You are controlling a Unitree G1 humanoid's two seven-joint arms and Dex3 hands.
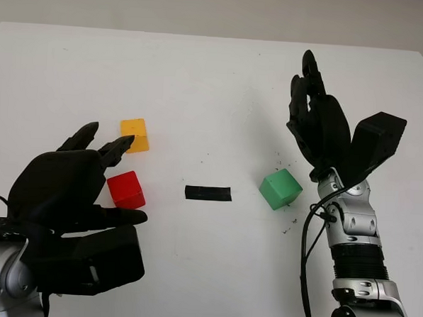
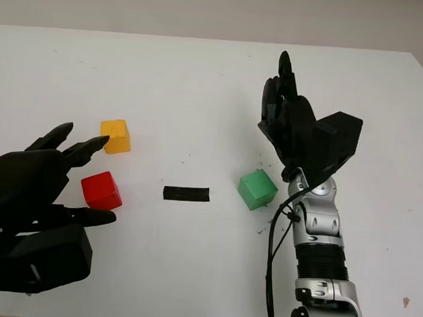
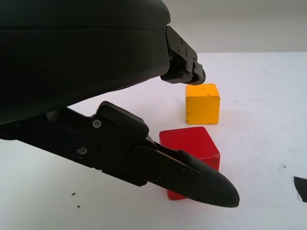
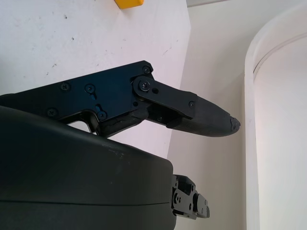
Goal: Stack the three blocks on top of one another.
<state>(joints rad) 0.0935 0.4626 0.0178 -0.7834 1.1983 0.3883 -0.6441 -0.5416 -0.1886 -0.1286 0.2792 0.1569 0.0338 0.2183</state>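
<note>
Left eye view is showing a white table (image 1: 216,73) running back to a pale wall. At the left the left hand (image 1: 75,194) is hovering released, holding nothing, just beside the red block (image 1: 126,189); the yellow block (image 1: 135,135) is sitting just behind that. A black tape strip (image 1: 208,193) is lying mid-table. Further right the green block (image 1: 280,188) is sitting near the right hand (image 1: 320,121), which is raised above the table, released and holding nothing

3 blocks (image 1: 135,134) (image 1: 126,189) (image 1: 280,188) apart: 2 left, front/back; tape strip (image 1: 208,193) mid; 1 right.
</note>
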